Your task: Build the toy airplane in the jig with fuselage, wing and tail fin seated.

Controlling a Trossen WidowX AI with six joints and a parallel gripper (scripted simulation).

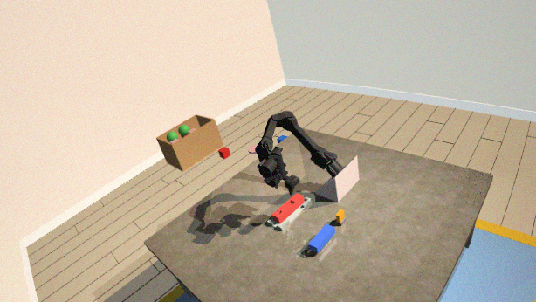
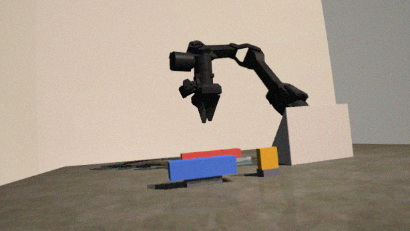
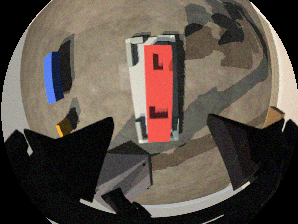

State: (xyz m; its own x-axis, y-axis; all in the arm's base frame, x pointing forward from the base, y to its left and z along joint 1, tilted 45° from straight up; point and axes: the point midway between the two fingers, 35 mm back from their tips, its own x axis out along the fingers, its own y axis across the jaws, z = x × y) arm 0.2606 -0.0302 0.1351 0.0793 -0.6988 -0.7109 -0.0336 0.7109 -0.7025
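Note:
The red fuselage (image 1: 288, 209) (image 2: 210, 153) (image 3: 158, 87) lies on the pale cradle (image 1: 298, 213) (image 2: 245, 161) (image 3: 135, 92), towards one side of it, with both sockets facing up. It looks level, but its underside is hidden, so I cannot tell whether it is fully seated. The blue wing (image 1: 322, 238) (image 2: 201, 169) (image 3: 49, 80) rests on a low grey stand (image 2: 204, 182). The orange tail fin (image 1: 340, 216) (image 2: 268, 158) (image 3: 63, 129) stands on its own small block. My gripper (image 1: 283, 188) (image 2: 207, 121) (image 3: 162, 120) is open and empty, above the fuselage and clear of it.
The arm's pale base box (image 1: 348, 179) (image 2: 320, 133) stands on the table (image 1: 419, 209) beyond the tail fin. Off the table, a brown bin (image 1: 196, 147) holding green balls, a red cube (image 1: 224, 153) and a blue block (image 1: 282, 139) lie farther back.

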